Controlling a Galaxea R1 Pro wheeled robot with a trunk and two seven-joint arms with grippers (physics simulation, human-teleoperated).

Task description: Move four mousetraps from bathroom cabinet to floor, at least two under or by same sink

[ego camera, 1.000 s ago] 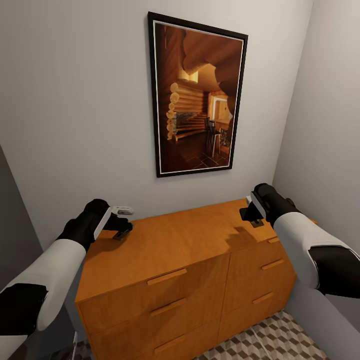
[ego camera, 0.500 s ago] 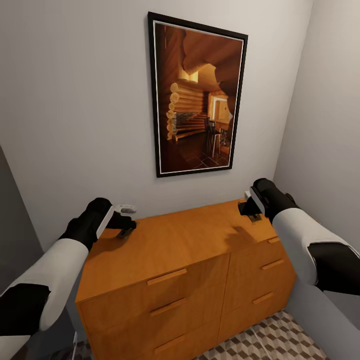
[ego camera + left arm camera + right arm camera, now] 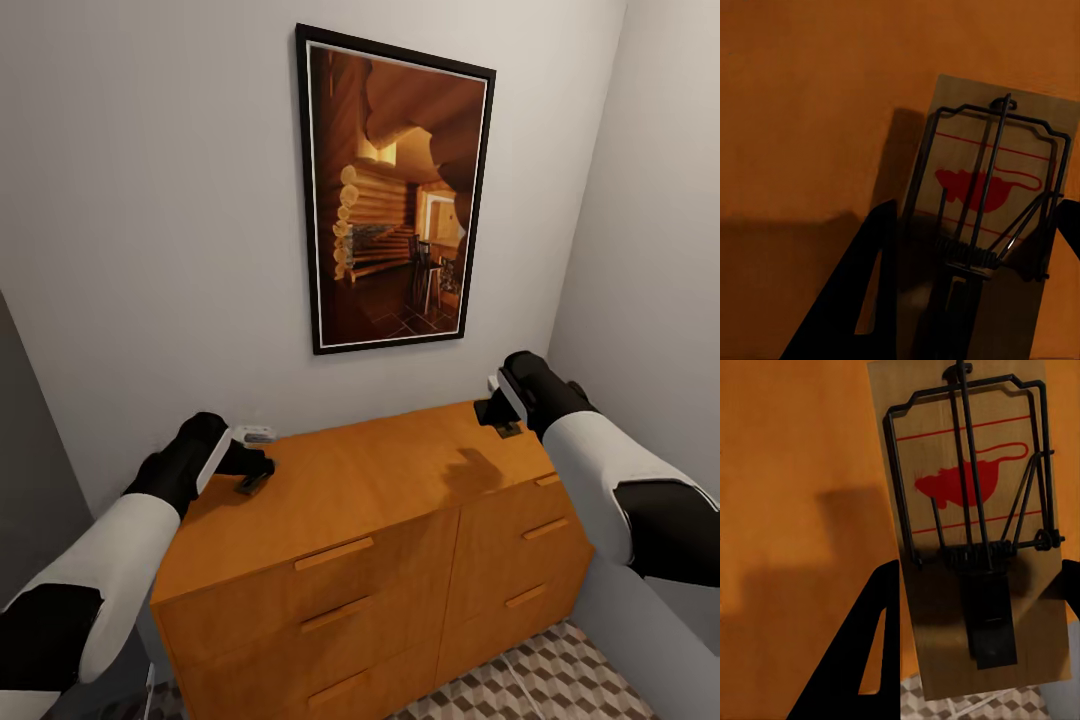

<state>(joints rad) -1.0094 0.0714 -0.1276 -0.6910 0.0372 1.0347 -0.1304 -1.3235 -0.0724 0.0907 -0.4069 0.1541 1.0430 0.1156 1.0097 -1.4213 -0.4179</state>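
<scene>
Two mousetraps in sight, both at the top of the cabinet [image 3: 340, 490]. Left mousetrap [image 3: 990, 217] a pale wooden board with a red mouse print, red lines and a dark wire bar and spring, seen from the left wrist camera between the two dark fingers [image 3: 847, 307] of the left claw [image 3: 252, 478]; clamped on the board's near end, with the orange-brown cabinet top behind it. From the head camera, that trap [image 3: 250, 484] a small dark shape at the left rear of the cabinet top, close to the surface; touching it or just above, cannot tell.

Right mousetrap [image 3: 975, 517] of the same make, held the same way between the dark fingers [image 3: 859, 660] of the right claw [image 3: 503, 424], clamped on the near end of the board; cabinet top behind most of it, and a strip of cube-patterned bathroom floor [image 3: 975, 705] visible past the board's near edge. From the head camera, this trap [image 3: 508, 431] at the right rear corner of the cabinet, raised a little, a soft shadow on the wood to its left.

Cabinet drawer fronts shut, thin bar handles [image 3: 334, 553] across them. Patterned bathroom floor at the foot of the cabinet. Above, on the grey wall [image 3: 150, 200], a black-framed picture [image 3: 395, 190] of a log interior. Small white piece [image 3: 254, 434] on top of the left claw, part of the claw itself.
</scene>
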